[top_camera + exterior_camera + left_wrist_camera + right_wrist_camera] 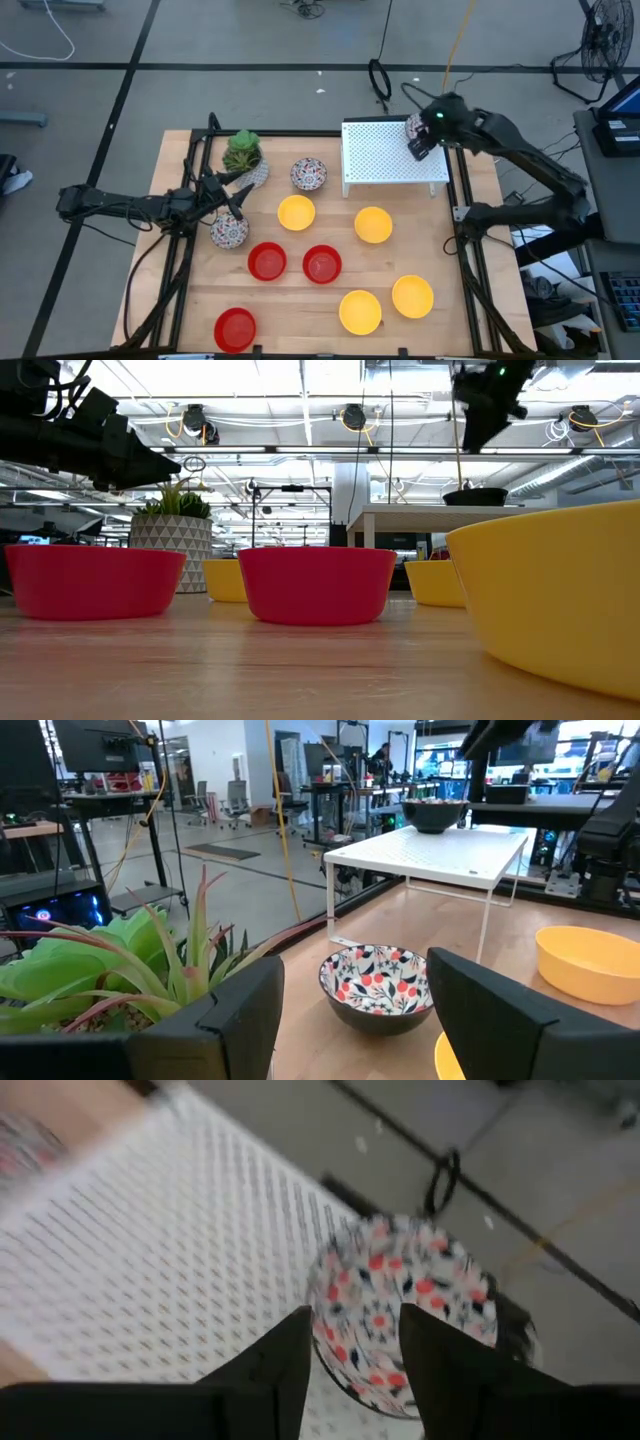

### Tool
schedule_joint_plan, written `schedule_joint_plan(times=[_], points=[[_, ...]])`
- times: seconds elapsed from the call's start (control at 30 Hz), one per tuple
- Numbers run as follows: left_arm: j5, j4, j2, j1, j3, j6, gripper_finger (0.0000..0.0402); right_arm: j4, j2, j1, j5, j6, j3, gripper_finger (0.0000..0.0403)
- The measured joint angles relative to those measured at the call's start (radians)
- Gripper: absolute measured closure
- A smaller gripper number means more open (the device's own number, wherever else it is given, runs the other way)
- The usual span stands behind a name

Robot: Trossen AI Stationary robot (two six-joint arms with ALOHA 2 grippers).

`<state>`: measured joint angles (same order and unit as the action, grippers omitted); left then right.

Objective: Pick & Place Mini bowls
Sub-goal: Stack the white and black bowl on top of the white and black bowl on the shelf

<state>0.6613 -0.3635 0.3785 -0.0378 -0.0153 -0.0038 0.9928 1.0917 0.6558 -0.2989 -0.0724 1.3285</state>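
Ten mini bowls show in the high view. Yellow ones (pixel 296 212), (pixel 373 224), (pixel 412 296), (pixel 360 311) and red ones (pixel 267 261), (pixel 322 264), (pixel 235 328) stand on the table. One floral bowl (pixel 229 232) sits just near of my left gripper (pixel 236 200), which is open. Another floral bowl (pixel 378 985) stands beyond its fingers. The third floral bowl (pixel 410 1310) rests on the white shelf's far right corner. My right gripper (pixel 355 1315) hangs open above it; the low view shows the gripper (pixel 485 420) clear of the bowl (pixel 475 496).
The white perforated shelf (pixel 385 160) stands on legs at the table's far right. A green plant in a patterned pot (pixel 243 152) sits at the far left, close beside my left gripper. Dark frame rails (pixel 462 215) run along both table sides.
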Motion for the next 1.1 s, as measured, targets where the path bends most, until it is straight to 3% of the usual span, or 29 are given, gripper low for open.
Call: schedule_joint_plan(times=[0.37,0.7,0.9,1.1], points=[[-0.005,-0.007,0.000,0.000,0.000,-0.007,0.0151,-0.208,-0.167,-0.125,0.274,-0.081,0.000,0.0268],[-0.061,-0.064,0.000,0.000,0.000,-0.087,0.0151,-0.276,-0.158,-0.230,0.275,-0.014,0.000,0.0269],[-0.195,-0.133,0.014,-0.001,-0.018,-0.189,0.0151,-0.279,-0.134,-0.233,0.275,0.041,0.000,0.0269],[-0.304,-0.039,0.149,-0.053,-0.117,-0.284,0.0151,-0.278,-0.101,-0.233,0.274,0.060,0.000,0.0270]])
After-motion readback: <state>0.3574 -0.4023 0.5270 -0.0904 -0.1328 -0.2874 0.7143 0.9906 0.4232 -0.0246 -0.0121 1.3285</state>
